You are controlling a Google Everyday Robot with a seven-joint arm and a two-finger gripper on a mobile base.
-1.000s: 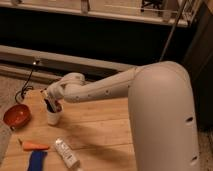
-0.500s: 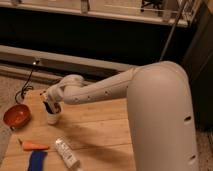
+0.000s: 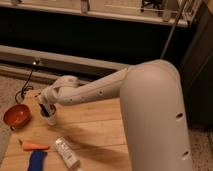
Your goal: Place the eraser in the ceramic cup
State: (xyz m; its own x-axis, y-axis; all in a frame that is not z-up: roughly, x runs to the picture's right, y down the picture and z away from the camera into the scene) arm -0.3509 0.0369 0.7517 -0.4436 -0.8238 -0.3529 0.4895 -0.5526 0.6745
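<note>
The white ceramic cup [image 3: 49, 119] stands upright at the left of the wooden table [image 3: 95, 130]. My gripper [image 3: 45, 107] is at the end of the white arm, pointing down right over the cup's mouth. A small dark shape [image 3: 45, 110] sits at the gripper's tip and reaches into the cup's opening. It looks like the eraser, but I cannot separate it from the gripper's dark tip. No eraser lies on the table.
An orange-red bowl [image 3: 17, 116] stands left of the cup at the table's edge. An orange stick-like object [image 3: 35, 146], a blue object [image 3: 36, 160] and a whitish bottle-like packet [image 3: 66, 152] lie at the front left. A cable [image 3: 25, 85] lies on the floor.
The gripper has stayed over the cup and shifted only slightly. The cup has shifted slightly to the left; the other things have not moved.
</note>
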